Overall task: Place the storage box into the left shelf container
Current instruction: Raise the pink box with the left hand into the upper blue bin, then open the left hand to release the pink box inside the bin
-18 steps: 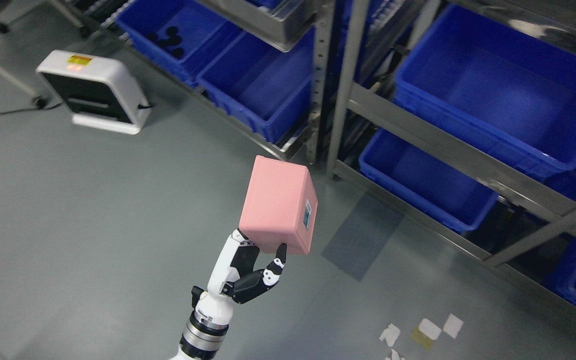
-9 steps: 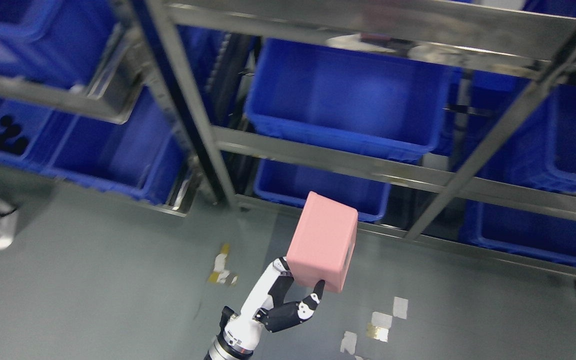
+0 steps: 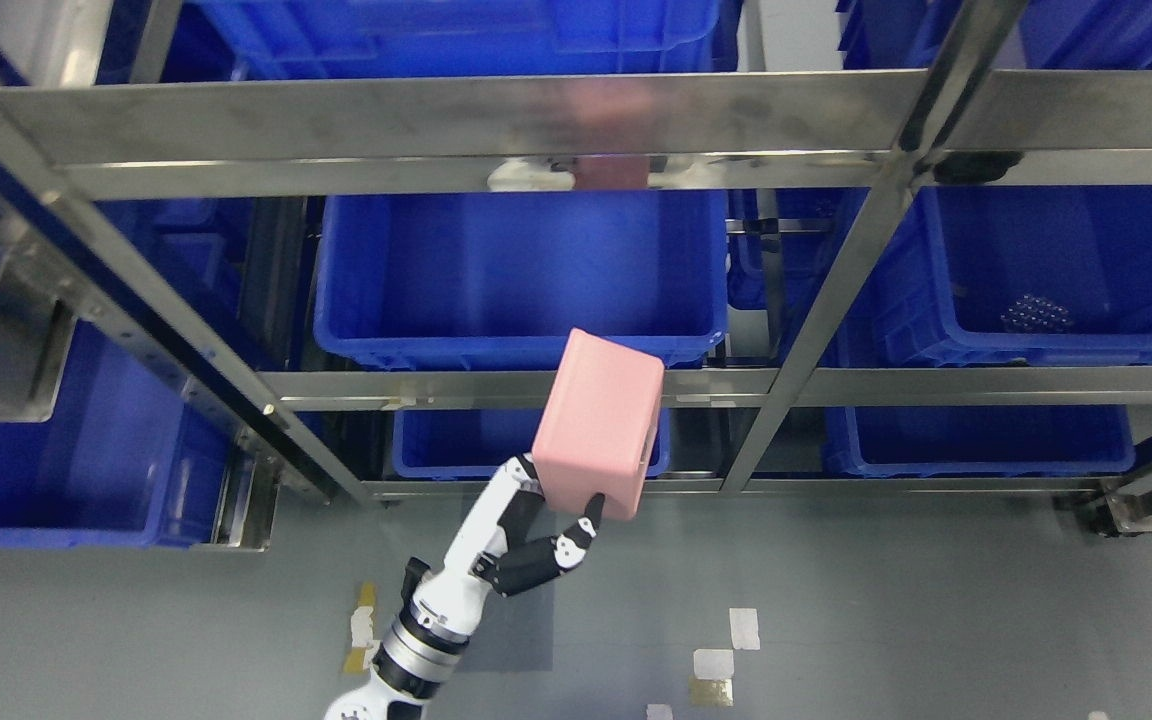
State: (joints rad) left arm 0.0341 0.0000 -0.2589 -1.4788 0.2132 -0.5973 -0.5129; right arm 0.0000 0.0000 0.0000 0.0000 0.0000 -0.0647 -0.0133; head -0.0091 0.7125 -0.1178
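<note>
**A:** Status: left hand (image 3: 548,520) is clamped on the pink storage box (image 3: 601,420), gripping its bottom end. One finger (image 3: 591,510) hooks up the near lower face; the rest of the hand sits behind the lower-left corner. Box is in the air, tilted, in front of the steel shelf rail (image 3: 496,382), just below and in front of the blue shelf container (image 3: 516,270). Right hand not in view.

**B:** How will it handle?

**A:** My read: rigid, plastic-looking shell with smooth faces, so stiff but slippery. Looks light, since it's carried from one end without visible sag, though I can't confirm weight or contents. There's a small label or cutout on the right side face, too small to read.

**B:** Grip OK?

**A:** Marginal. The hold is low and the bulk of the box sits above the fingers, so it could pivot or slide if bumped. A wider pinch across two opposite faces, closer to the middle, would be safer. Corners look rounded, so avoid bearing on them.

**B:** Risks on the way in?

**A:** Top edge catching the rail or the container's front rim (image 3: 521,350). It needs to go up and over the rim before letting go. The container looks empty, so a short drop inside probably won't hurt a hard shell.
</note>
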